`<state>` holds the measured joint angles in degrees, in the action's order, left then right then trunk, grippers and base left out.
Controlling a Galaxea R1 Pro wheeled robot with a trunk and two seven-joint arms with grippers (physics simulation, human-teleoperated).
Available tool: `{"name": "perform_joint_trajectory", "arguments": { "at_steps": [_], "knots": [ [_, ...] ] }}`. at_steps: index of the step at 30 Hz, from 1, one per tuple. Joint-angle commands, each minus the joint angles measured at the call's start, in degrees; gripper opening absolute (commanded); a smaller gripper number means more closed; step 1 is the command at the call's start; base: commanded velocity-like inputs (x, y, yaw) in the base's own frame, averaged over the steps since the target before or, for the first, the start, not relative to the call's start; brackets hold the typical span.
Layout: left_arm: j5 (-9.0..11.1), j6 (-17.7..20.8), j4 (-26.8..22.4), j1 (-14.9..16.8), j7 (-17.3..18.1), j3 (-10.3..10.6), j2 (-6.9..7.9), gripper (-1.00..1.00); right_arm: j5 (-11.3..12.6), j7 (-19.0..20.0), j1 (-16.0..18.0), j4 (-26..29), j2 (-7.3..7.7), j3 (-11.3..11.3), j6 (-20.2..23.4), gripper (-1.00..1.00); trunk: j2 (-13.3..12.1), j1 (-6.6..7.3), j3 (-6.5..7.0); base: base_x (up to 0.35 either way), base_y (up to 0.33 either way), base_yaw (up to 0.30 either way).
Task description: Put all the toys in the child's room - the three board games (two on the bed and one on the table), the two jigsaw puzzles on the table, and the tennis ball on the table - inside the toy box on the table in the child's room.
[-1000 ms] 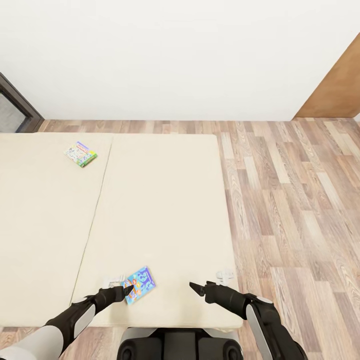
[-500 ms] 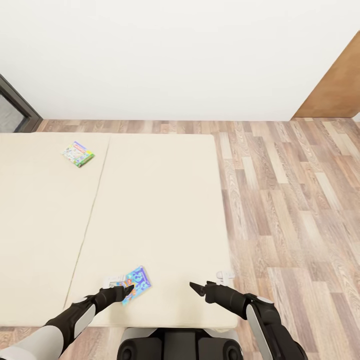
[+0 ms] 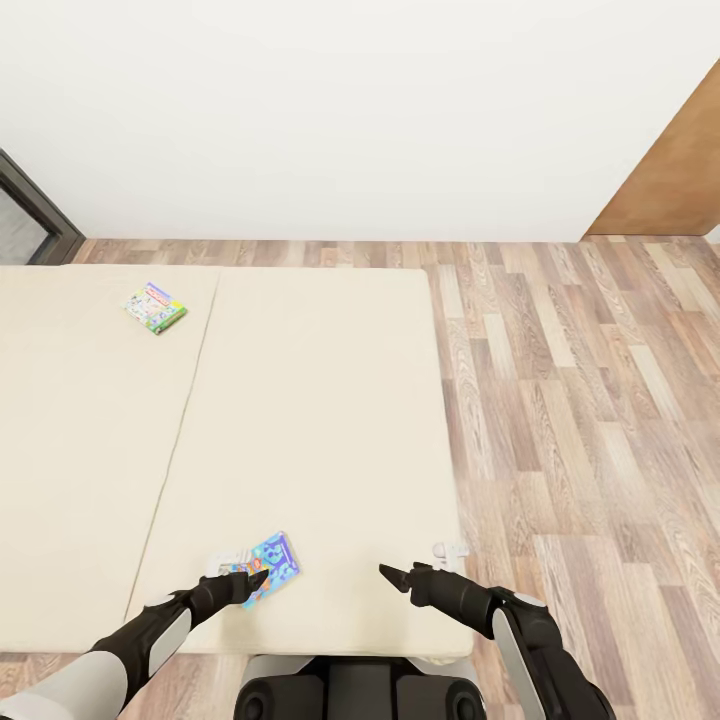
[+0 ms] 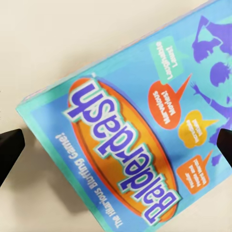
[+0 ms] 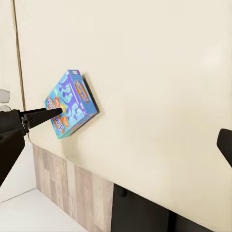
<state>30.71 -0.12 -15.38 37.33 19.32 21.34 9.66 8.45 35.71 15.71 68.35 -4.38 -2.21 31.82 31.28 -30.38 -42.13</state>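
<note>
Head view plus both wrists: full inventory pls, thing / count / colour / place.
Blue board game: 1, mostly blue with orange oval logo, lying flat near the bed's near edge, at the left gripper's tips.
Green-bordered board game: 1, green edge with busy print, flat on the far left part of the bed.
Bed: 1, beige mattress with a seam running lengthwise, taking up the left and middle.
Floor: wood planks, right of and beyond the bed.
Wall: white, far side.
Door panel: 1, brown, far right.
Window frame: dark, far left.
Left gripper: black, open over the blue game.
Right gripper: black, open above bare mattress.
</note>
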Motion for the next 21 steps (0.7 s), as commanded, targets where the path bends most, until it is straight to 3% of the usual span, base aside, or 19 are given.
{"name": "perform_joint_trajectory", "arguments": {
  "at_steps": [1,12,21],
  "knots": [
    [0.49,-0.02,0.00,0.03,0.11,0.37,0.04,1.00,0.29,0.13,0.02,0.03,-0.07,-0.17,0.43,1.00,0.06,-0.02,-0.05,0.000,-0.002,0.000],
    [0.49,-0.05,-0.01,0.03,0.11,0.37,0.07,1.00,0.25,0.11,0.02,0.03,-0.04,-0.17,0.43,1.00,0.06,-0.02,-0.05,0.000,-0.140,0.000],
    [0.49,-0.06,0.00,0.03,0.11,0.37,0.02,1.00,0.28,0.32,0.02,0.04,-0.02,-0.20,0.43,1.00,0.06,-0.02,-0.05,0.000,-0.026,0.000]
  ]
}}
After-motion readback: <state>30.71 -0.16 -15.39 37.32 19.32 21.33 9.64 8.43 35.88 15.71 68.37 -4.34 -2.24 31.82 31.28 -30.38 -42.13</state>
